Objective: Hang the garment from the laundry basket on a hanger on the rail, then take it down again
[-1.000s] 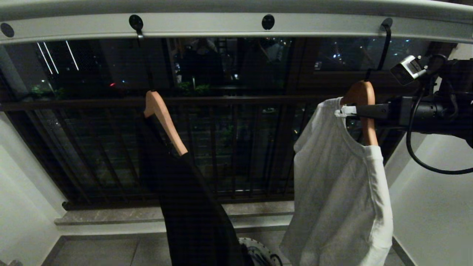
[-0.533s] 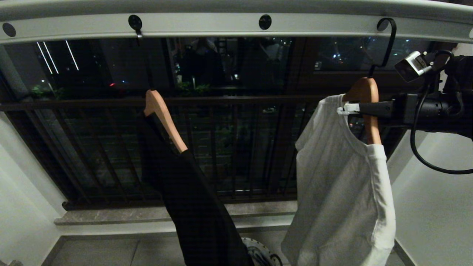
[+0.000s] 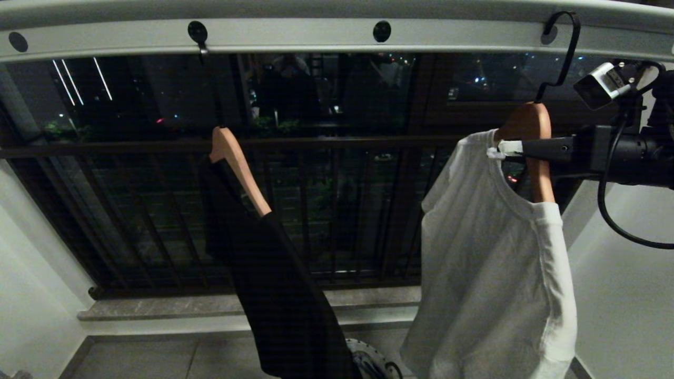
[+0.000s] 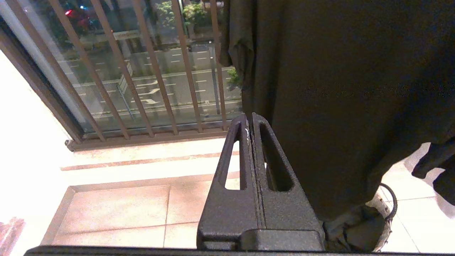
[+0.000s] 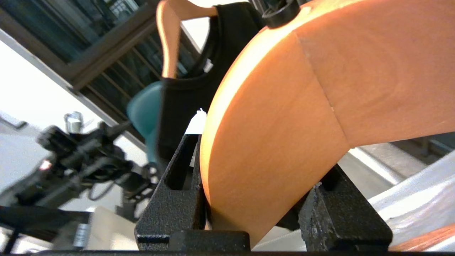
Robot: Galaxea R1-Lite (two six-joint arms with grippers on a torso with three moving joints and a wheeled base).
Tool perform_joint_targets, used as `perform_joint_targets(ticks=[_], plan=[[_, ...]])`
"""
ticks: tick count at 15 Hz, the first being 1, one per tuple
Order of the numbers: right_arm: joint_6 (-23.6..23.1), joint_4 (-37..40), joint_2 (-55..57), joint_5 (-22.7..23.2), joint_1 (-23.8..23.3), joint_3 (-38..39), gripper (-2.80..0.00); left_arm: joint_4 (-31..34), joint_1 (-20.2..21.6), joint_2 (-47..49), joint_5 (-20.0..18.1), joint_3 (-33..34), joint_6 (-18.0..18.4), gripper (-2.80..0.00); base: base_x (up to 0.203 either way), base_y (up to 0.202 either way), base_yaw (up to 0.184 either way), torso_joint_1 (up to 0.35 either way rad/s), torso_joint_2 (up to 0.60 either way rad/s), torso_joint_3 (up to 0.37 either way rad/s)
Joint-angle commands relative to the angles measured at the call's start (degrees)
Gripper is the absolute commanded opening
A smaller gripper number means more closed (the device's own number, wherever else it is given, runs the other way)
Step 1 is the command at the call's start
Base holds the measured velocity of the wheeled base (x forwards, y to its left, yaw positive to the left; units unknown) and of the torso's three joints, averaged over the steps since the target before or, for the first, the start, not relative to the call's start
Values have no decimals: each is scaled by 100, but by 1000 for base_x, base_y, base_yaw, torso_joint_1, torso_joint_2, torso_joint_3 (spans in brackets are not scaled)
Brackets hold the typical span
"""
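Observation:
A white garment hangs on a wooden hanger at the right. My right gripper reaches in from the right and is shut on the hanger's neck, just under its black hook. In the right wrist view both fingers press the hanger inside my right gripper. The hook arches up over the rail, its tip beside a hole. The laundry basket shows at the bottom edge. My left gripper is shut and empty, beside the black garment.
A black garment on a second wooden hanger hangs from a rail hole further left. Behind stands a dark window grille over a stone sill. White walls close in on both sides.
My right gripper has lifted the hanger and white garment and shifted them slightly right. The hook now stands higher against the rail. The black garment has swayed slightly right.

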Motion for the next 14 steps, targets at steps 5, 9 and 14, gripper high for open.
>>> perform_joint_targets(ticks=[5, 9, 14], plan=[[76, -2, -547, 35, -6, 199, -280, -2, 1, -4, 1, 11, 7, -280, 0, 0, 0, 0, 0, 0], [400, -6, -1018, 32, -17, 488, -280, -2, 1, -4, -5, 18, 5, -280, 0, 0, 0, 0, 0, 0], [493, 14, -1560, 26, -35, 910, -280, -2, -7, -4, -5, 10, 10, -280, 0, 0, 0, 0, 0, 0]])
